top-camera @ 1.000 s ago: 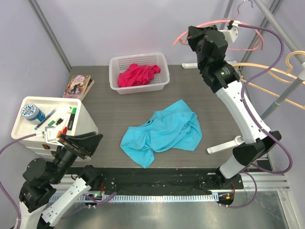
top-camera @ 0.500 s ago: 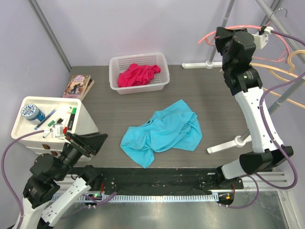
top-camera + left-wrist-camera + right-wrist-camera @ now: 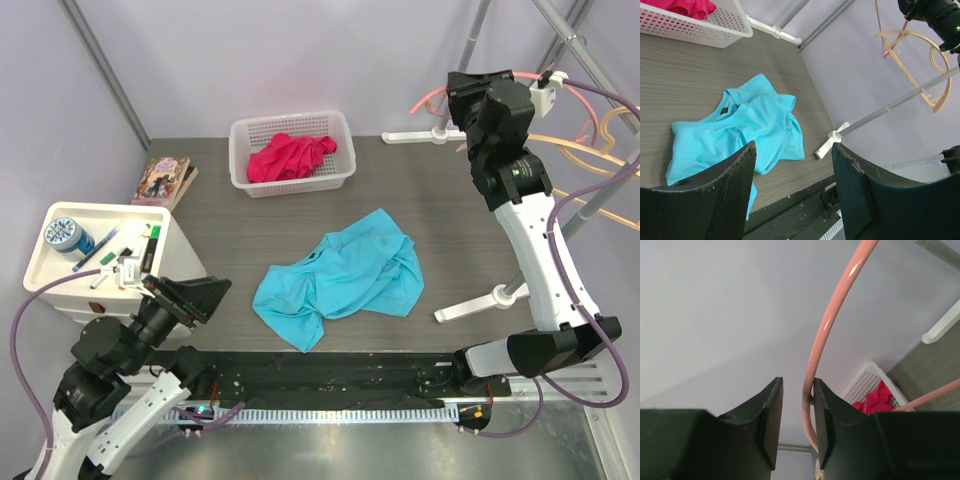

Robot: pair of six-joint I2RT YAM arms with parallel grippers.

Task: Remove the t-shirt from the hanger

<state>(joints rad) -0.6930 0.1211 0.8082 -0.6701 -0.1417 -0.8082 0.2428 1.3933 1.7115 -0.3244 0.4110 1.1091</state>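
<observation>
The teal t-shirt lies crumpled on the dark table, off any hanger; it also shows in the left wrist view. The bare pink hanger is up at the clothes rail at the back right. My right gripper is raised at it. In the right wrist view the jaws stand slightly apart; the pink hanger rod runs between them and rests against the right finger only. My left gripper is open and empty above the table's front left, well short of the shirt.
A white basket holding a pink garment stands at the back. A white organiser and books are at the left. Beige hangers hang on the rail at the right; the rack's white foot rests on the table.
My right arm carried the pink hanger rightward to the rail, then eased a little left. My left gripper crept slightly forward and right. The shirt has not moved.
</observation>
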